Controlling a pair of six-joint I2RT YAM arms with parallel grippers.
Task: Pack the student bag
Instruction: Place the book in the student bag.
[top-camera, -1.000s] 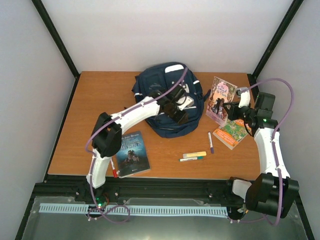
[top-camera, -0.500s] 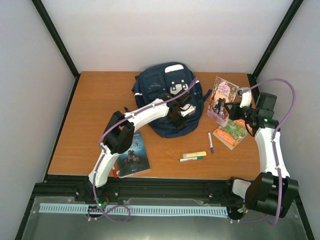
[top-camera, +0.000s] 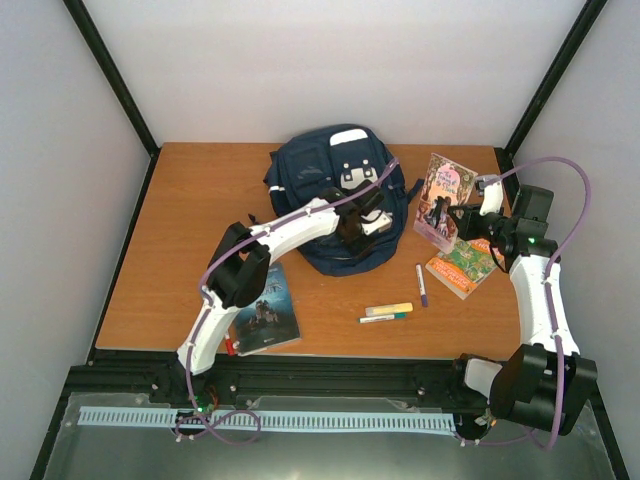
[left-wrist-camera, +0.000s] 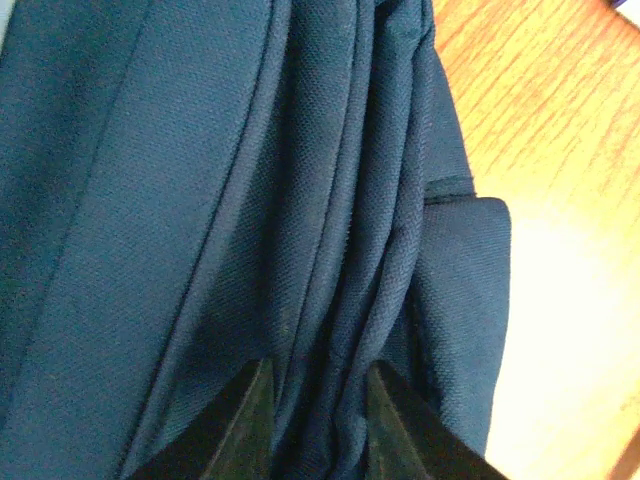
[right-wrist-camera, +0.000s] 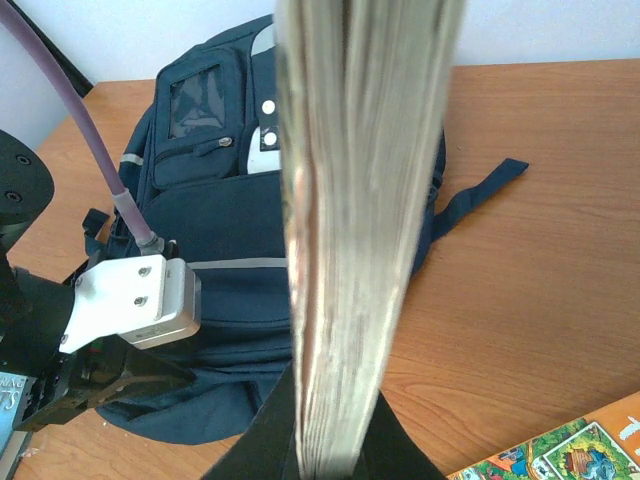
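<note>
- A large navy blue fabric backpack (top-camera: 330, 180) with white patches is lying flat at the far middle of the wooden table (top-camera: 180, 230).
- The left gripper (left-wrist-camera: 315, 425) is reaching onto the backpack's near edge, its fingers clenching a fold of the blue fabric.
- The right gripper (right-wrist-camera: 335, 455) is grasping a pink illustrated paperback book (top-camera: 443, 200), holding it upright just right of the backpack.
- A dark-covered book (top-camera: 268, 300) is lying flat, partly under the left arm.
</note>
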